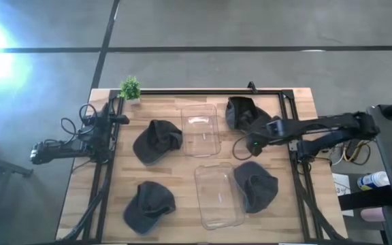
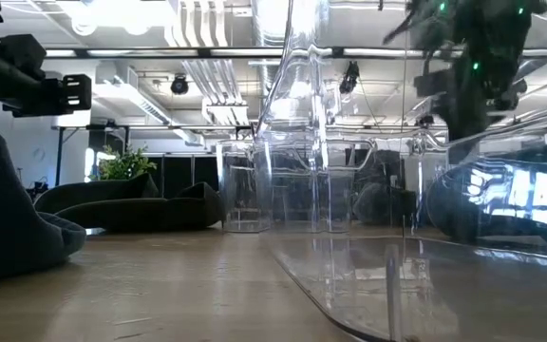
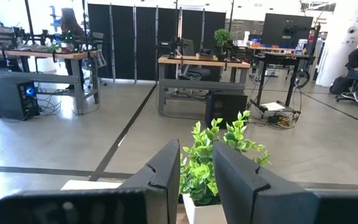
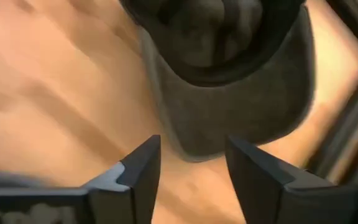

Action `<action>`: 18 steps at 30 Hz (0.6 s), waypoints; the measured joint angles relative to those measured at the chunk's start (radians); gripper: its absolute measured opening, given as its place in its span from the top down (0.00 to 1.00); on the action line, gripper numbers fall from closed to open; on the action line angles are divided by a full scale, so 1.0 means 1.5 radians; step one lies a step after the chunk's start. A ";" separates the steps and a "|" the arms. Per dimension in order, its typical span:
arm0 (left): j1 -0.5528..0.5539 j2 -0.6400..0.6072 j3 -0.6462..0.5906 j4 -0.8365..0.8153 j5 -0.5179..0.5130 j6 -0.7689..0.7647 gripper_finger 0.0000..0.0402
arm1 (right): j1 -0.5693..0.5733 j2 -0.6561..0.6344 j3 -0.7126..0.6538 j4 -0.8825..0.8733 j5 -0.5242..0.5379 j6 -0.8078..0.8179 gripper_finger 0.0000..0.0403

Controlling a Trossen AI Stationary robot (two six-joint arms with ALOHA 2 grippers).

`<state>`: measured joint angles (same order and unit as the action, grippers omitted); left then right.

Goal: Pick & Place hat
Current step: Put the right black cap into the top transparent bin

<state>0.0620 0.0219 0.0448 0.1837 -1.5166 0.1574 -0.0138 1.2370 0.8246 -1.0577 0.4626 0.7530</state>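
Four dark grey hats lie on the wooden table in the high view: far right, near right, middle left and near left. My right gripper hovers open just on the near side of the far right hat. In the right wrist view that hat's brim lies flat on the table just ahead of my open right gripper, untouched. My left gripper waits open at the table's far left corner, facing a small plant.
Two clear plastic containers stand in the middle of the table, one far and one near. A potted plant sits at the far left corner. A black frame rail runs along the table's far edge and sides.
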 joint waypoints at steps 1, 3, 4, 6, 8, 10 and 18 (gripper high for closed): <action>0.000 0.000 0.000 0.000 0.000 0.000 0.78 | -0.004 0.018 0.000 0.004 0.007 -0.005 0.51; 0.000 0.000 0.000 0.000 0.000 0.000 0.78 | -0.012 0.051 -0.007 0.021 0.010 -0.026 0.47; 0.000 0.000 0.000 0.000 0.000 0.000 0.78 | -0.016 0.068 -0.012 0.030 0.010 -0.038 0.44; 0.000 0.000 0.000 0.000 0.000 0.000 0.78 | -0.027 0.090 -0.022 0.059 0.007 -0.052 0.41; 0.000 0.000 0.000 0.000 0.000 0.000 0.78 | -0.043 0.105 -0.029 0.102 0.003 -0.064 0.38; 0.000 0.000 0.000 0.000 0.000 0.000 0.78 | -0.060 0.122 -0.037 0.129 0.012 -0.086 0.37; 0.000 0.000 0.000 0.001 0.000 0.000 0.78 | -0.188 0.157 -0.071 0.167 0.038 -0.124 0.54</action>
<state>0.0620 0.0219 0.0448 0.1844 -1.5166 0.1574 -0.2954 1.4730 0.7174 -0.8067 0.5200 0.5669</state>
